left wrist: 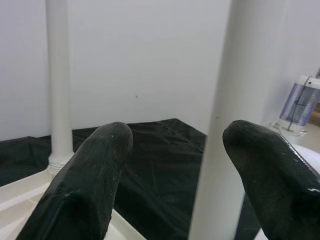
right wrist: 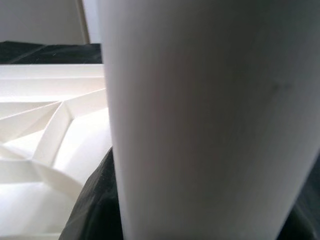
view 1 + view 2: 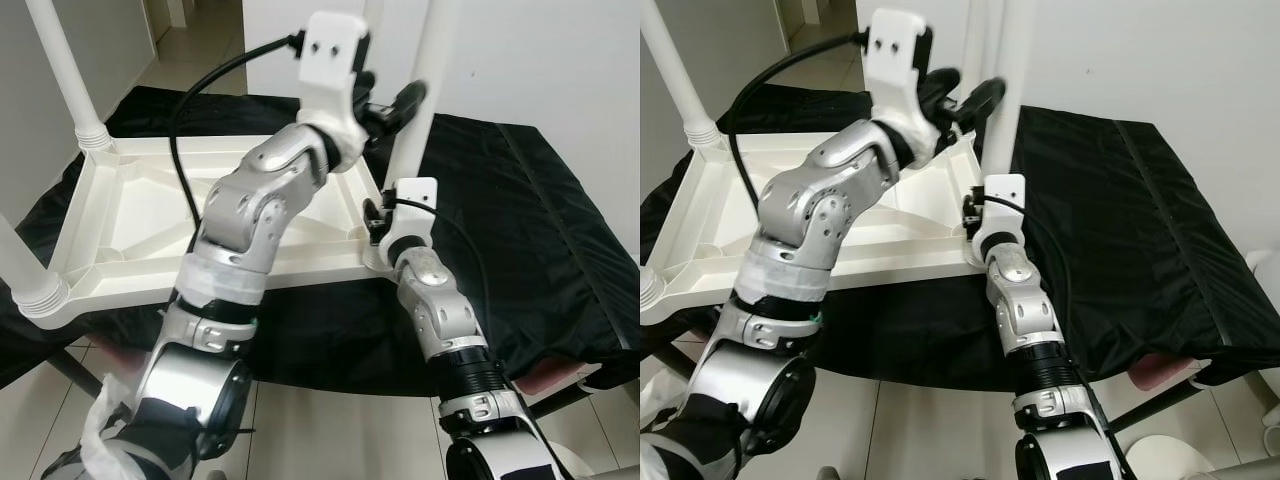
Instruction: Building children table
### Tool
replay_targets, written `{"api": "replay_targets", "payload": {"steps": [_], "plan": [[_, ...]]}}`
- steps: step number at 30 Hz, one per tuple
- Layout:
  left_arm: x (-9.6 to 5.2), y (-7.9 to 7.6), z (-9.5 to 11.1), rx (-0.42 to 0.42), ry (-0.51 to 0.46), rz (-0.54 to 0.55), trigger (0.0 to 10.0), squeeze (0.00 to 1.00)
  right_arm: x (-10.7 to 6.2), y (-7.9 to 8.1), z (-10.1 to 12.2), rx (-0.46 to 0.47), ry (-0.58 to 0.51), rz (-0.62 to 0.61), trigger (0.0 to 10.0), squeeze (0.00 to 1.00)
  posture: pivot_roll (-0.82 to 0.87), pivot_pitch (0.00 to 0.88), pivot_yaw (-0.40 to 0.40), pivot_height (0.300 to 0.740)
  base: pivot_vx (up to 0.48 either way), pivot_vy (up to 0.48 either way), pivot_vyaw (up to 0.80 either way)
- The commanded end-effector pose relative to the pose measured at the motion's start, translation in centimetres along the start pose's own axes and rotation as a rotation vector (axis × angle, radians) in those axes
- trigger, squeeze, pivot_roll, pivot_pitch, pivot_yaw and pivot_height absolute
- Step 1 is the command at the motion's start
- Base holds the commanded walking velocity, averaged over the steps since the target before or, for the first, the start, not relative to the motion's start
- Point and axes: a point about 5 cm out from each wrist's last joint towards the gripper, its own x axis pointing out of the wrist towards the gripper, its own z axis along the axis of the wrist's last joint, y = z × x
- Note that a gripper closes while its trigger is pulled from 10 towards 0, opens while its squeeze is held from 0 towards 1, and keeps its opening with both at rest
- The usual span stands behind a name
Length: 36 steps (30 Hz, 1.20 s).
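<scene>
A white children's table top (image 3: 130, 215) lies upside down on a black cloth. A white table leg (image 3: 420, 90) stands upright in its near right corner socket. My left gripper (image 3: 392, 108) is raised beside that leg, open, with one black finger on each side; in the left wrist view the leg (image 1: 235, 125) sits nearer one finger (image 1: 265, 170). Low at the leg's base, my right gripper (image 3: 378, 222) is shut on it; the leg (image 2: 200, 120) is pressed close in the right wrist view.
Two more legs stand up at the far left corner (image 3: 65, 70) and the near left corner (image 3: 20, 265). Black cloth (image 3: 520, 220) covers the surface to the right. White walls stand behind, tiled floor (image 3: 300, 420) below. A small appliance (image 1: 300, 105) stands by the wall.
</scene>
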Motion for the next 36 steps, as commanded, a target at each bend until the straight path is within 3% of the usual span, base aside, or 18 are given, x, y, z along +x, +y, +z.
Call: {"api": "replay_targets", "payload": {"steps": [1, 6, 15, 19, 24, 26, 36], "plan": [[-0.2, -0.5, 0.0, 0.022, -0.017, -0.059, 10.0, 0.0, 0.0, -0.8, -0.1, -0.006, -0.009, -0.018, 10.0, 0.0, 0.03, 0.043, -0.047, 0.74, 0.0, 0.0, 0.0], [-1.1, 0.8, -2.3, 0.003, 0.039, 0.013, 10.0, 0.0, -0.4, -3.5, -0.7, -0.047, -0.046, -0.071, 10.0, 0.0, 0.02, 0.038, -0.042, 0.74, 0.0, 0.0, 0.0], [-2.1, 1.1, -4.6, 0.008, 0.098, 0.016, 10.0, 0.0, -0.8, -5.0, -1.4, -0.072, -0.051, -0.086, 10.0, 0.0, 0.02, 0.035, -0.033, 0.74, 0.0, 0.0, 0.0], [-3.1, 0.1, -6.7, 0.043, 0.149, -0.048, 10.0, 0.0, -1.0, -5.9, -2.0, -0.078, -0.056, -0.078, 10.0, 0.0, 0.02, 0.036, -0.028, 0.74, 0.0, 0.0, 0.0], [-4.0, -1.4, -9.0, 0.033, 0.241, -0.148, 10.0, 0.0, -0.7, -5.9, -2.1, -0.079, -0.076, -0.046, 10.0, 0.0, 0.02, 0.036, -0.025, 0.74, 0.0, 0.0, 0.0], [-4.8, -2.3, -10.9, 0.076, 0.326, -0.227, 10.0, 0.0, -0.6, -5.6, -2.1, -0.07, -0.09, -0.014, 10.0, 0.0, 0.02, 0.036, -0.025, 0.74, 0.0, 0.0, 0.0], [-6.5, -3.3, -14.1, 0.125, 0.442, -0.299, 10.0, 0.0, -0.4, -4.9, -2.4, -0.052, -0.105, 0.073, 10.0, 0.0, 0.02, 0.042, -0.027, 0.74, 0.0, 0.0, 0.0]]}}
